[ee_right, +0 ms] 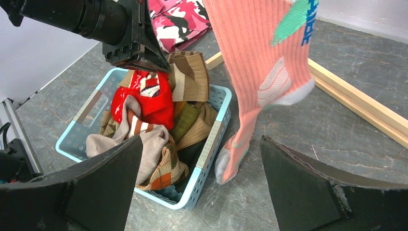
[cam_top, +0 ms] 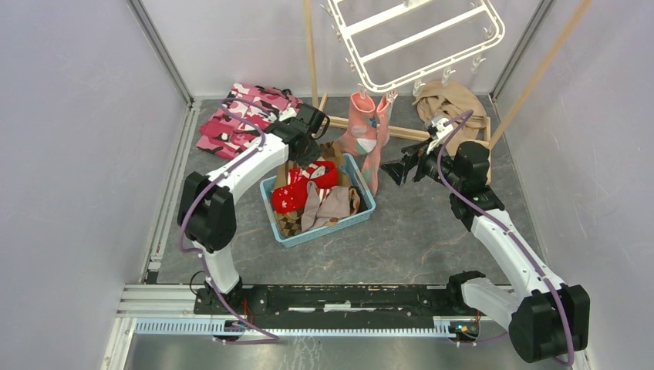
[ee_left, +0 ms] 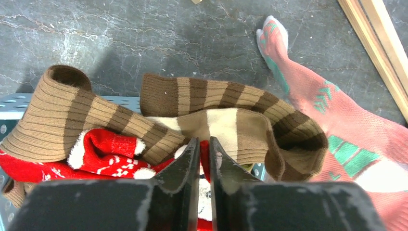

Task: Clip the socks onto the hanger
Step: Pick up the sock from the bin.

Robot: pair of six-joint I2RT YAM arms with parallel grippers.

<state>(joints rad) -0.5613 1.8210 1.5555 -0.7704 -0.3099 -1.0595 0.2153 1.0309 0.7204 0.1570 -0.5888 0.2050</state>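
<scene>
The white hanger (cam_top: 416, 38) hangs at the back. Two salmon-pink socks (cam_top: 369, 131) dangle from its clips, their toes above the floor (ee_right: 231, 161). More socks fill the blue basket (cam_top: 324, 231): a red one with white marks (cam_top: 297, 189) and brown striped ones (ee_left: 216, 96). My left gripper (ee_left: 204, 144) reaches into the basket's far end. Its jaws stand nearly together with a fold of the red sock (ee_left: 108, 144) pinched between them. My right gripper (ee_right: 199, 142) hovers open to the right of the basket (ee_right: 211, 139), with nothing between its fingers.
A pink camouflage garment (cam_top: 243, 116) lies at the back left and a tan cloth (cam_top: 447, 100) at the back right. A wooden pole stand (cam_top: 312, 54) rises behind the basket. Its base rail (ee_right: 356, 101) lies on the floor near the pink socks. Grey walls close both sides.
</scene>
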